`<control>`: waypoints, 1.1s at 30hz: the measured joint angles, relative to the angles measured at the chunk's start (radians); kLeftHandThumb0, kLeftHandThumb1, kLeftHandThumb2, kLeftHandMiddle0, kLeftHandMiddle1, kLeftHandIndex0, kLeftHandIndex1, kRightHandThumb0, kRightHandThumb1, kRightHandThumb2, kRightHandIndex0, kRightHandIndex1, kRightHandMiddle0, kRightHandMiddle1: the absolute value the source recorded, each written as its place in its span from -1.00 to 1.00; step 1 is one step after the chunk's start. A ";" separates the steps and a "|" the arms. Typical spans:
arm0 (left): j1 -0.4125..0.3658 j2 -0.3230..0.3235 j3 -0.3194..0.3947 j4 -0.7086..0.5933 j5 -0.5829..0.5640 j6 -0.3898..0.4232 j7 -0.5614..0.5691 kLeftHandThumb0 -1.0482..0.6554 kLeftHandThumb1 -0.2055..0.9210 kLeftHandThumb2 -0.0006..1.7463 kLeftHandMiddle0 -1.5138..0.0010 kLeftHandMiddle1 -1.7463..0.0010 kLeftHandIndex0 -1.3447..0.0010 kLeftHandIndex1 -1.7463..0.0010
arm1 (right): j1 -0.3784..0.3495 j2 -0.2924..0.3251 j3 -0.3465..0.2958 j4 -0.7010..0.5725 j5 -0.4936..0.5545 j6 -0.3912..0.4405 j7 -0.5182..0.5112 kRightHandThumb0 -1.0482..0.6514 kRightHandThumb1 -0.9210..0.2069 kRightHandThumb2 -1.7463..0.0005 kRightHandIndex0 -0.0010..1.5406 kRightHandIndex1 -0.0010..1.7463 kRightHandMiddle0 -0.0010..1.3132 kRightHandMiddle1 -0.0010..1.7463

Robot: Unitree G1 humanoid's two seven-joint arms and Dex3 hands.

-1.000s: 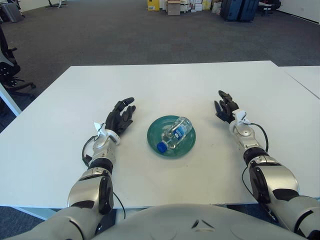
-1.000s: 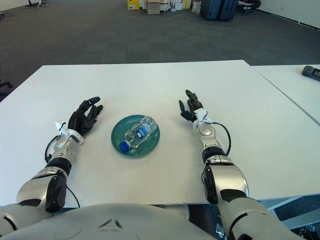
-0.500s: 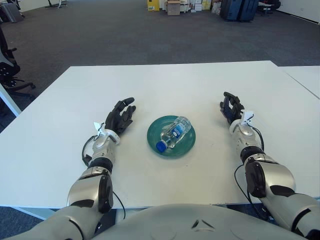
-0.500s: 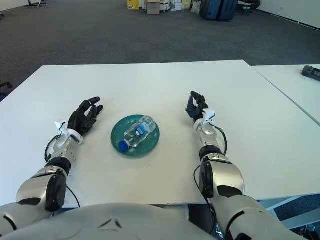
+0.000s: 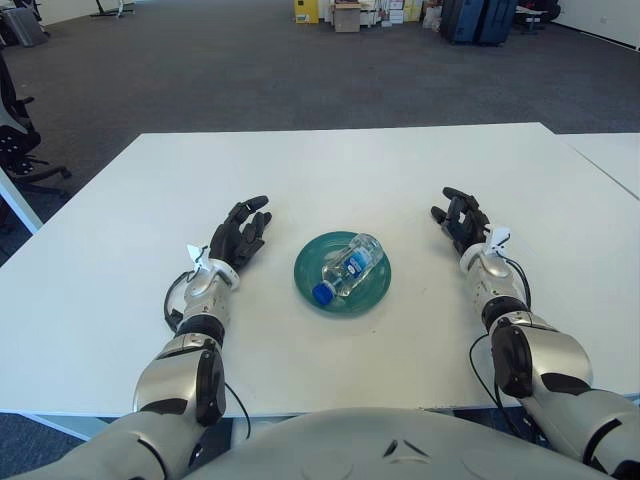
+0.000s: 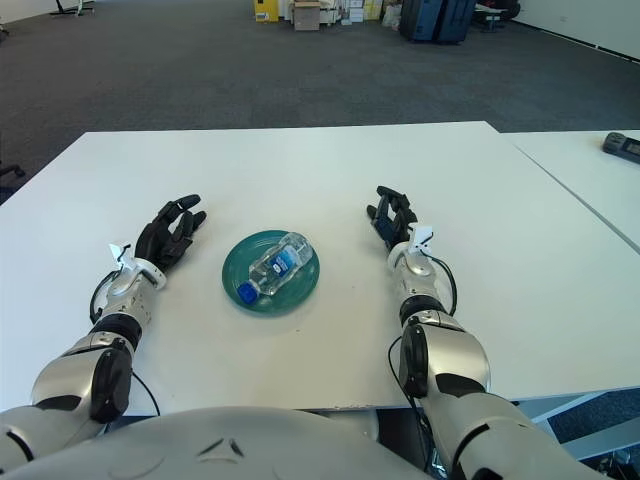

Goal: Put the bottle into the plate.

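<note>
A clear plastic bottle [image 5: 346, 267] with a blue cap and blue label lies on its side in the green plate [image 5: 374, 289] at the middle of the white table. It also shows in the right eye view [image 6: 275, 265]. My left hand [image 5: 240, 232] is held above the table left of the plate, fingers spread and empty. My right hand [image 5: 459, 214] is held above the table right of the plate, fingers relaxed and empty. Neither hand touches the plate or bottle.
The white table [image 5: 330, 170] stretches well beyond the plate on all sides. A second white table [image 6: 590, 170] stands to the right with a dark object [image 6: 622, 144] on it. Boxes and cases stand far back on the carpet.
My right hand has drawn back from the plate, moving right and a little nearer to me. The left hand, bottle and plate have not moved.
</note>
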 measured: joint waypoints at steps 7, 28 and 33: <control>0.001 0.000 0.000 0.000 0.000 0.000 -0.003 -0.44 0.83 -0.23 0.36 0.13 0.56 -0.21 | 0.002 -0.006 0.026 0.001 -0.018 -0.006 -0.002 -0.64 -1.00 -0.02 -0.24 -0.90 -0.86 0.01; 0.021 0.001 -0.008 -0.026 0.004 -0.002 -0.006 -0.41 0.87 -0.23 0.36 0.16 0.60 -0.20 | 0.049 0.010 0.088 -0.013 -0.050 -0.088 -0.008 -0.54 -1.00 0.04 -0.32 -0.96 -0.98 -0.05; 0.024 0.002 -0.011 -0.031 0.005 -0.001 -0.006 -0.41 0.86 -0.23 0.36 0.16 0.60 -0.21 | 0.056 0.017 0.101 -0.014 -0.051 -0.087 -0.007 -0.51 -1.00 0.06 -0.33 -0.97 -0.99 -0.05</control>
